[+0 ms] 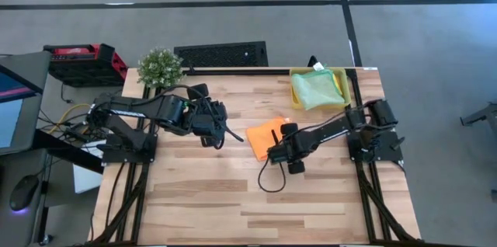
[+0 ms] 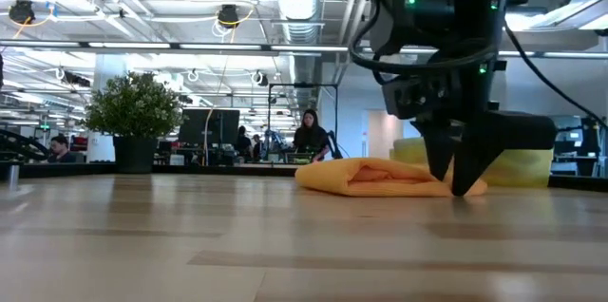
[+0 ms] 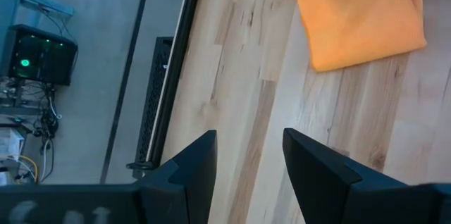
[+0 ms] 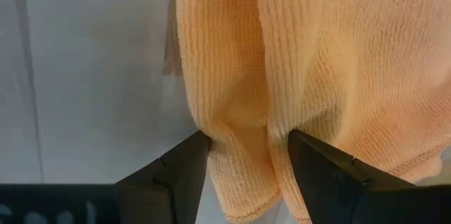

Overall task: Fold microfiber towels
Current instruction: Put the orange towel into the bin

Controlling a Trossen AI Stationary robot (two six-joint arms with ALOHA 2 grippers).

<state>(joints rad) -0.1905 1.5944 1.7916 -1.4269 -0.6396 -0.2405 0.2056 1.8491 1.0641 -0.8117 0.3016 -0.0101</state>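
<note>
The right gripper [image 4: 243,155] has its jaws apart, straddling an edge of the folded orange towel [image 1: 268,136] mid-desk [image 1: 233,200], probably poised to pinch a fold. The left gripper [image 3: 248,155], jaws also apart and empty, waits beside it. A green towel [image 1: 316,89] lies in the yellow tray [image 1: 343,84].

towels: 2 – orange towel [image 1: 265,135], green towel [image 1: 316,89] | tray [image 1: 344,85]: 1 | plant [image 1: 160,66]: 1
</note>
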